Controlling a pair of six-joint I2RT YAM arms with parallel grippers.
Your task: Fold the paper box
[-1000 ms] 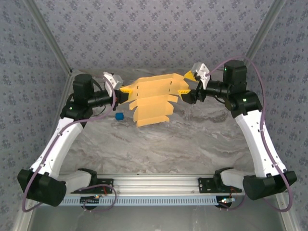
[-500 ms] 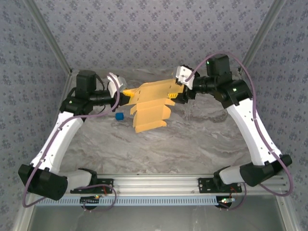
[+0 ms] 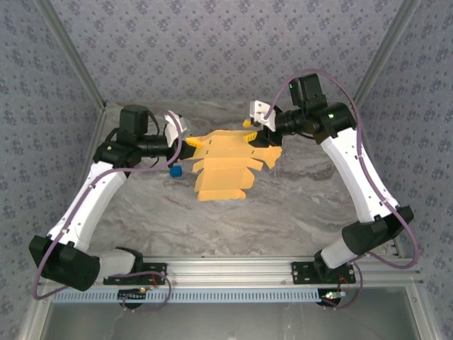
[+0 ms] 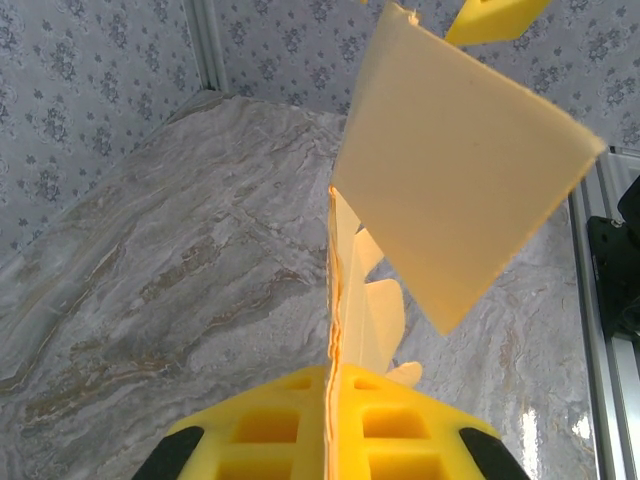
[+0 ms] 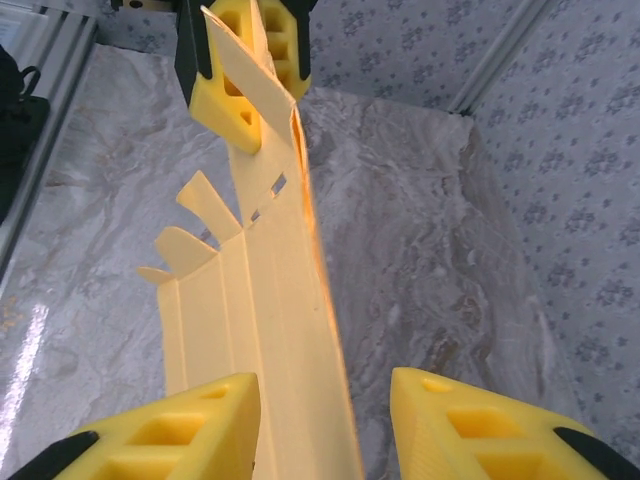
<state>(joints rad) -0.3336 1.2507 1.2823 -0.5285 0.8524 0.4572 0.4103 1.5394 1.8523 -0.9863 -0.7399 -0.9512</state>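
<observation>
The yellow-orange die-cut cardboard paper box (image 3: 225, 170) hangs over the marbled tabletop (image 3: 297, 212), one edge pinched in the left end effector (image 4: 328, 400). Farther, the right end effector (image 5: 320, 385) is partly open around the opposite edge: best close squarely beside the crease.

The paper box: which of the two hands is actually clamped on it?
The left hand, shut tight on the edge of the paper box. The right hand is partly open and closing, with the sheet running through the gap.
</observation>
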